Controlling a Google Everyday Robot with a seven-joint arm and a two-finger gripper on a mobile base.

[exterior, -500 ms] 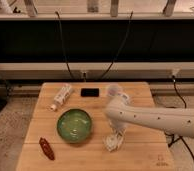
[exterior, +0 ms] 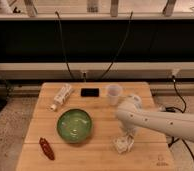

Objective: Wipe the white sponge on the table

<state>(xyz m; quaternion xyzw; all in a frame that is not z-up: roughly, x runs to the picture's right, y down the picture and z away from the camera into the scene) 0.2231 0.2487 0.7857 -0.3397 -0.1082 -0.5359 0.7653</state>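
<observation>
The white sponge [exterior: 120, 146] lies on the light wooden table [exterior: 97, 160], near its front edge and right of the green bowl [exterior: 75, 125]. My white arm [exterior: 160, 122] reaches in from the right and bends down to it. My gripper [exterior: 131, 135] is right on top of the sponge and hides part of it. The sponge touches the table top.
A translucent white cup [exterior: 113, 93] stands just behind the arm. A black phone [exterior: 90, 92] and a white labelled bottle [exterior: 61, 96] lie at the back of the table. A red object [exterior: 46, 148] lies at the front left. Cables hang behind the table.
My gripper and the sponge under it have shifted a little to the right along the table. The other objects have not moved.
</observation>
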